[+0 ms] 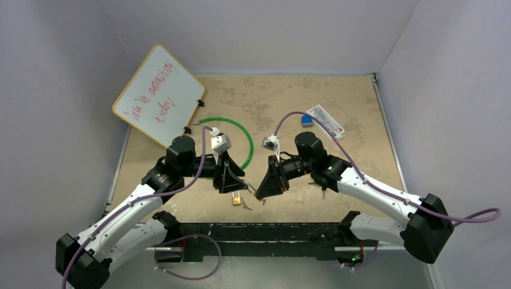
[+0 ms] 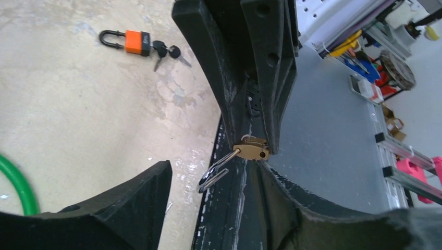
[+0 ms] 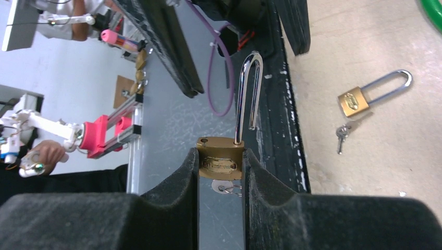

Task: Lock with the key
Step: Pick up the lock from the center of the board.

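From above, both arms are seen bent in toward the middle of the tan surface [image 1: 289, 96], with the wrists tipped down and the tips nearly met by the front edge. The left fingers [image 1: 229, 179] are pointed right and down, and the right fingers [image 1: 271, 180] are pointed left and down. A loose brass lock [image 1: 237, 199] is laid on the surface just in front of the left fingers, with a small bunch of keys [image 1: 247, 206] beside it. A whiteboard [image 1: 159, 96] is propped at the back left, and a green ring [image 1: 250, 141] is laid behind the arms. In the left wrist view, the left fingers [image 2: 114, 213] are held wide apart, with nothing gripped. Just past them, the brass padlock [image 2: 253, 151] is pinched by the right fingers [image 2: 245, 78], which are seen coming down from the top. Its shackle [image 2: 213, 174] is stuck out to the lower left. An orange padlock [image 2: 136, 41] with keys is laid far off on the surface. In the right wrist view, the brass padlock [image 3: 221, 159] is squeezed by its sides between the right fingers [image 3: 156, 208], with the black front rail behind it. The shackle [image 3: 247, 94] is stood up and open, with one leg lifted free of the body. A silver key [image 3: 225, 187] is seen just under the lock body.
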Robot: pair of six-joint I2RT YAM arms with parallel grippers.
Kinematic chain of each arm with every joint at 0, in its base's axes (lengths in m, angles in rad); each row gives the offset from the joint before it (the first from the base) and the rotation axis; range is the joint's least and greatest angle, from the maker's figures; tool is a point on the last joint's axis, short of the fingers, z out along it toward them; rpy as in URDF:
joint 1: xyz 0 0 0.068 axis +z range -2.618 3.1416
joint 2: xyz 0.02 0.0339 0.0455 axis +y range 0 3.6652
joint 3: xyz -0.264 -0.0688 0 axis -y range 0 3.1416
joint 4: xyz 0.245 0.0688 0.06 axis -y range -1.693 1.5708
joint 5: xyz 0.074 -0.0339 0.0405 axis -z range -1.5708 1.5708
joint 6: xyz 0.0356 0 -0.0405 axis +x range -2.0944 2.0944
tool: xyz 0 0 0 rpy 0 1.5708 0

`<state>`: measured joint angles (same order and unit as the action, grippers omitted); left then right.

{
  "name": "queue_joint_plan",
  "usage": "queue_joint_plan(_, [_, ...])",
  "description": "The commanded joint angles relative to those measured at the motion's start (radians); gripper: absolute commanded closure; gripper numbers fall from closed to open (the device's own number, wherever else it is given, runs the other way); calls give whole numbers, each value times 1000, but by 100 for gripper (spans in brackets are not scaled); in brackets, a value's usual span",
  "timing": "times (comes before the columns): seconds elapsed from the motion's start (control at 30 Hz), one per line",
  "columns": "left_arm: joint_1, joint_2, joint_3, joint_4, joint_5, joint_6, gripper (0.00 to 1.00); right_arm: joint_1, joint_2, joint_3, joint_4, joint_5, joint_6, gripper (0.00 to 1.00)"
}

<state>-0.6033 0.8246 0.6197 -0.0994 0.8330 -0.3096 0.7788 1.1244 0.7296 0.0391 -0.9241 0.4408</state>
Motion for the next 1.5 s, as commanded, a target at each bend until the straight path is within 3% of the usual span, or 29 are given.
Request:
queue_joint_plan(0.0, [2,11,56,-30,103,66,46,1,-17,39,106,-85,57,100])
queue_joint_plan(0.23, [2,22,67,-55,108,83,79,1,-13,40,106,-83,58,100])
queue_joint_plan(0.4, [2,28,51,20,107,27,100,1,0,39,100,-58,56,100])
queue_joint_plan(0.57, [2,25,30,82,91,-45,100,1,4,31,112,-24,76,96])
queue_joint_plan(0.7, [2,-8,5,175,96,-105,100,1,6,0,196,-48,140,76])
queue_joint_plan(0.83, [2,-23,12,168,92,-118,100,1,-2,-7,222,-60,155,61])
queue_joint_plan(0.93, [2,-20,14,165,83,-121,100,1,-5,-3,225,-64,155,57])
queue_joint_plan(1.13, [3,-9,9,182,71,-135,100,1,0,-3,221,-76,153,58])
queue_joint_plan(1.47, [2,-20,12,150,62,-114,100,2,-43,-16,185,-118,132,43])
